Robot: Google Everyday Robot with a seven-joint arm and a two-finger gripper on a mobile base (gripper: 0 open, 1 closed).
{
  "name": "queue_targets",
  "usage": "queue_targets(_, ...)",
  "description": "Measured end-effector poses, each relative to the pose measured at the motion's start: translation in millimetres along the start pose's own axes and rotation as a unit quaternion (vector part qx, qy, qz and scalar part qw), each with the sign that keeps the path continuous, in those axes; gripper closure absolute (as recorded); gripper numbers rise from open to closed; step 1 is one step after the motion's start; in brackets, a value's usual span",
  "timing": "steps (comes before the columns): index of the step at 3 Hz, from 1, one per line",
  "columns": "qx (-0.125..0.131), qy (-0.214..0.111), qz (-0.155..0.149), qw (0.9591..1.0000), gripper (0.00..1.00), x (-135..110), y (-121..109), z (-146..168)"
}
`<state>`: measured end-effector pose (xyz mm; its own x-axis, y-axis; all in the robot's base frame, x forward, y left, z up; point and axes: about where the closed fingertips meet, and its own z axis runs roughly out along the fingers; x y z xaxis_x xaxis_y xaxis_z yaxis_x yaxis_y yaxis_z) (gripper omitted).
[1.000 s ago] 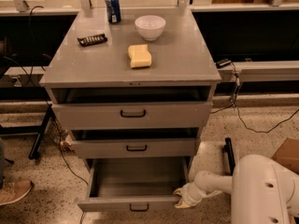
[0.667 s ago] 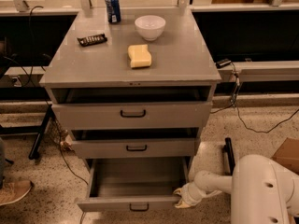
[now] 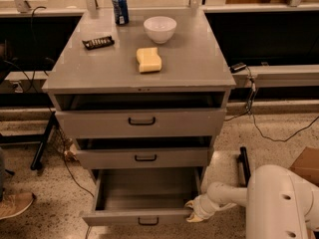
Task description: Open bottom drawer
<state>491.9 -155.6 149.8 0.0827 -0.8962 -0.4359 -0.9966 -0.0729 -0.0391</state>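
Note:
The bottom drawer (image 3: 142, 215) is a grey metal drawer with a small black loop handle (image 3: 148, 221). It stands pulled far out, its empty inside showing. My gripper (image 3: 193, 210) is at the drawer's right front corner, low near the floor, on the end of the white arm (image 3: 279, 198) that comes in from the lower right. The middle drawer (image 3: 144, 158) and the top drawer (image 3: 141, 121) sit slightly out above it.
On the cabinet top (image 3: 194, 63) lie a blue can (image 3: 119, 8), a white bowl (image 3: 160, 29), a yellow sponge (image 3: 149, 59) and a dark snack bar (image 3: 97, 42). A shoe (image 3: 15, 204) shows at the lower left. A cardboard box (image 3: 305, 166) and cables are at the right.

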Motion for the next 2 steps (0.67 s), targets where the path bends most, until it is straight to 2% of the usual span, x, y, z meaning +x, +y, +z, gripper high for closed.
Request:
queue_targets(1,0.000,0.000,0.000,1.0000,0.12,0,0,0)
queue_targets(2,0.023,-0.007,-0.014,0.9996,0.00,1,3,-23)
